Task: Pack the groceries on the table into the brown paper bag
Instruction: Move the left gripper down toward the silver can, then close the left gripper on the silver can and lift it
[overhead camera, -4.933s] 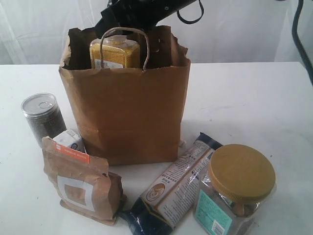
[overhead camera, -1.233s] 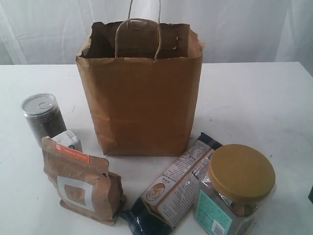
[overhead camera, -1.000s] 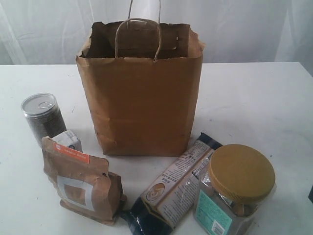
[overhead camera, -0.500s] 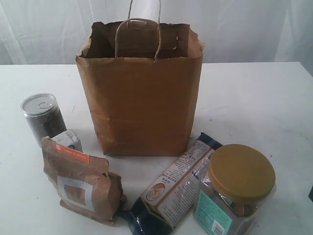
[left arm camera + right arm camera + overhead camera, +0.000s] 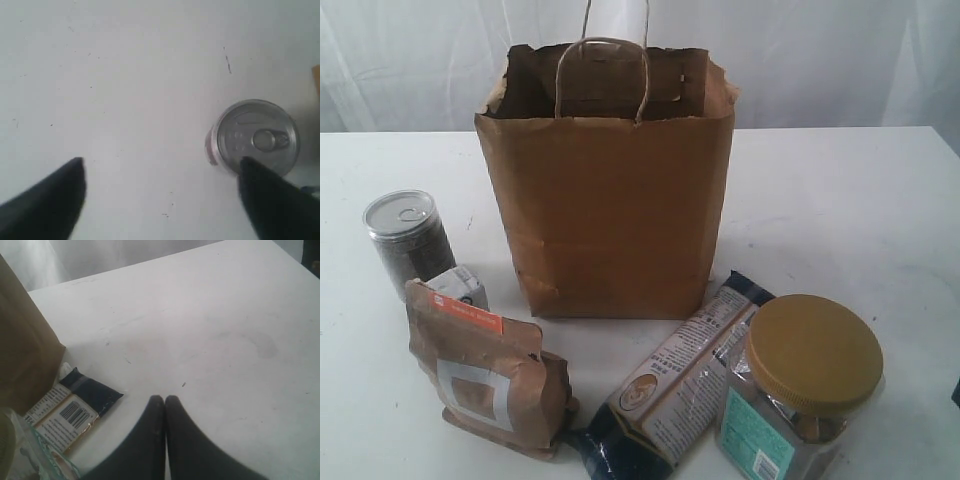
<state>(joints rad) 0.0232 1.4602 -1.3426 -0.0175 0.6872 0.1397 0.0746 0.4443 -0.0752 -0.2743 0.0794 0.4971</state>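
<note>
L gripper wide apart, empty, by round shiny metal can; R gripper pinched closed, empty.

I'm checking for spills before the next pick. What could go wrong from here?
1. The grey can lines up with one finger, not the gap of the open left gripper; descending now could strike its lid or tip it.
2. The small carton and brown pouch stand close to the can, so a finger might nudge them.
3. The handle of the paper bag loops over its mouth and could snag the can.
</note>
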